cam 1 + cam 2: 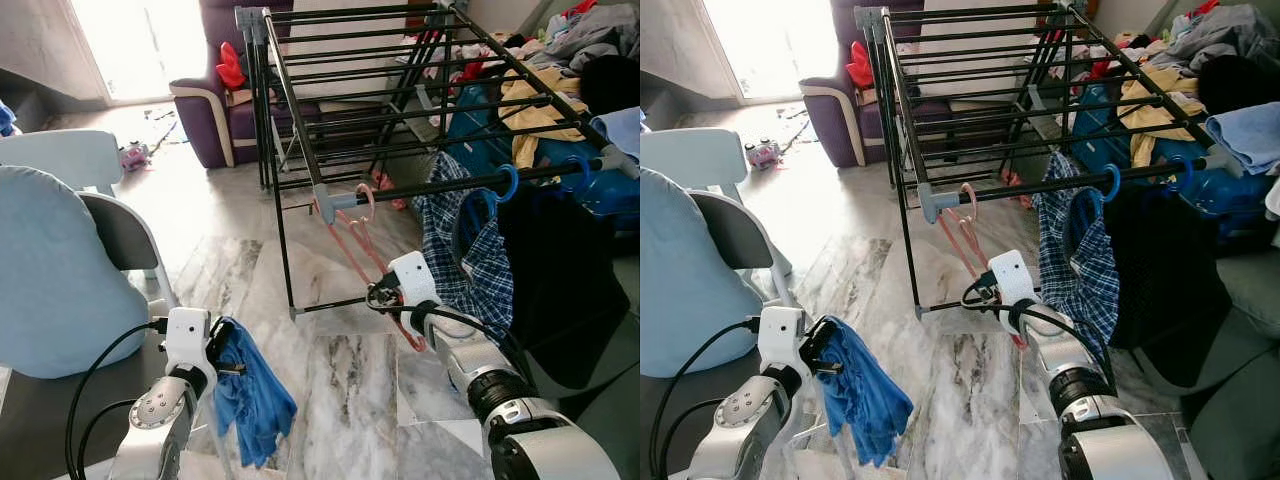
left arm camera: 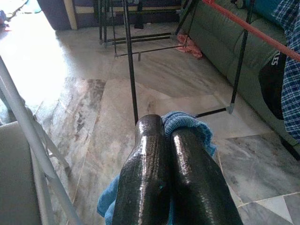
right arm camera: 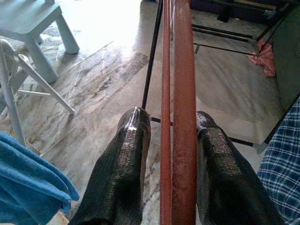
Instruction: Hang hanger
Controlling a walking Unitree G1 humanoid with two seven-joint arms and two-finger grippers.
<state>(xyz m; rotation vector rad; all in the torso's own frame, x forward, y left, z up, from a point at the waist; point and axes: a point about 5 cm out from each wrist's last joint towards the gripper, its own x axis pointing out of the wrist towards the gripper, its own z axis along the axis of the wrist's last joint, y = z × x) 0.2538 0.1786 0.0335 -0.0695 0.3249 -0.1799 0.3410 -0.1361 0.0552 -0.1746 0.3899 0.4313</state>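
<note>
A pink hanger [image 1: 350,245] hangs by its hook from the front rail of the black drying rack [image 1: 300,130], near the rail's grey corner joint. My right gripper [image 1: 383,296] is at the hanger's lower end. In the right wrist view the hanger [image 3: 183,70] runs between the two fingers of the right gripper [image 3: 172,119], with a small gap on one side, so the gripper is open around it. My left gripper [image 1: 228,345] is low at the left, shut on a blue cloth [image 1: 255,400] that droops toward the floor; the blue cloth [image 2: 187,124] bunches at the fingertips of the left gripper [image 2: 166,129].
A plaid shirt [image 1: 465,250] and a black garment [image 1: 560,280] hang on the same rail to the right. Piled clothes [image 1: 540,110] lie on the sofa beyond the rack, at the right. A light blue chair [image 1: 50,280] stands at the left and a purple armchair [image 1: 205,110] behind. The floor is marble tile.
</note>
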